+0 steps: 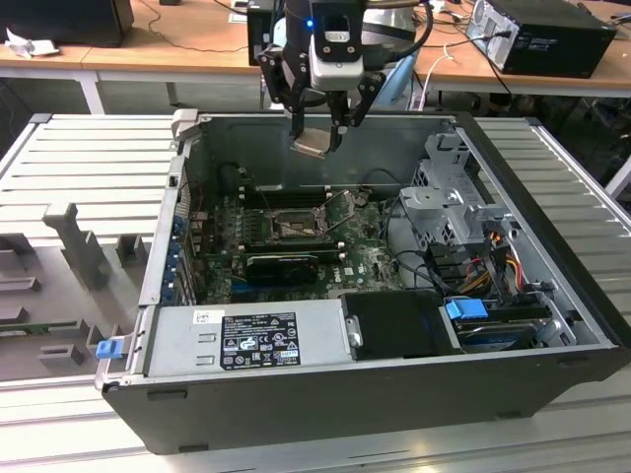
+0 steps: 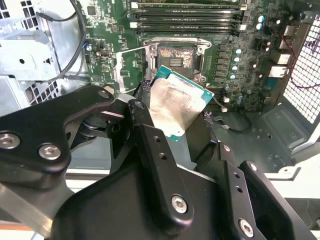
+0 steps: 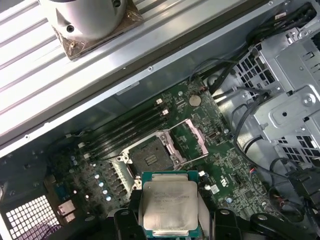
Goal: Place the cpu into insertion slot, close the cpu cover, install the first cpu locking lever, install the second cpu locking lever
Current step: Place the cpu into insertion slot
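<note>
My gripper point(image 1: 317, 130) hangs above the open computer case, shut on the cpu point(image 1: 312, 144), a flat square chip with a silver top and green edge. Both wrist views show the cpu point(image 2: 177, 105) point(image 3: 170, 205) clamped by its edges between the black fingers point(image 2: 150, 145). Below it on the green motherboard lies the insertion slot point(image 1: 294, 225) point(image 2: 176, 57) point(image 3: 150, 157), open, its dark centre bare. The cpu cover point(image 2: 131, 67) point(image 3: 192, 137) stands swung up beside the slot. The chip is well above the slot, touching nothing else.
Long black memory slots point(image 3: 127, 131) run beside the socket. A black card point(image 1: 281, 264) lies across the board nearer the power supply point(image 1: 246, 335). A metal drive cage point(image 1: 449, 197) with cables fills the exterior view's right. Case walls point(image 1: 325, 409) surround the board.
</note>
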Available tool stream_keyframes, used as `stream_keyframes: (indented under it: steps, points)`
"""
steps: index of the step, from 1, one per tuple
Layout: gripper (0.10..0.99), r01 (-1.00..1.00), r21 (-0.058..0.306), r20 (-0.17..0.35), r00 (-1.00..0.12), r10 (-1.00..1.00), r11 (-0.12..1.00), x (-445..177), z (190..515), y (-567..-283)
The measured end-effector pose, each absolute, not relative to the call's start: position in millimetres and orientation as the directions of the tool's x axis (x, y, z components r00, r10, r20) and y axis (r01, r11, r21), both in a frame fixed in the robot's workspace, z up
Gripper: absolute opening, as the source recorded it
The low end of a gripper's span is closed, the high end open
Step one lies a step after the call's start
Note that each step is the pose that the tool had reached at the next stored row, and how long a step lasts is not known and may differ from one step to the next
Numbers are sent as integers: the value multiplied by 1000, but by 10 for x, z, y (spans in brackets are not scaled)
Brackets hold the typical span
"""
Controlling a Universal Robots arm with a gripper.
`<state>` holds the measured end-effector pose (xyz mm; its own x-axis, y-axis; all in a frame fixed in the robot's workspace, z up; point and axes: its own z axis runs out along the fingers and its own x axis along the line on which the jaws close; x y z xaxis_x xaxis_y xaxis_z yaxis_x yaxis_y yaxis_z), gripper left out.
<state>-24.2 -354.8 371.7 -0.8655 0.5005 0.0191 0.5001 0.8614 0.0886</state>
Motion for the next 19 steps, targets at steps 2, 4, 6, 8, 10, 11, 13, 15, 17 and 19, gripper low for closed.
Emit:
stream_keyframes:
  steps: [2, 4, 6, 8, 10, 11, 13, 15, 17, 19]
  points:
    - [529, 510, 88, 19, -860, 510, 856, -242, 3717, -3548]
    - [529, 518, 89, 19, -855, 518, 851, -242, 3716, -3548]
    - [529, 528, 89, 19, -849, 528, 845, -242, 3715, -3548]
    - [529, 535, 88, 19, -844, 536, 840, -242, 3714, -3548]
    - [529, 542, 89, 19, -840, 543, 836, -242, 3714, -3548]
    - [529, 547, 89, 19, -837, 548, 833, -242, 3713, -3548]
    - [529, 557, 88, 19, -830, 558, 826, -242, 3712, -3548]
    - [529, 564, 89, 19, -825, 565, 821, -242, 3712, -3548]
    - [529, 571, 89, 19, -821, 571, 817, -242, 3711, -3548]
    - [529, 575, 88, 19, -817, 576, 813, -242, 3711, -3548]
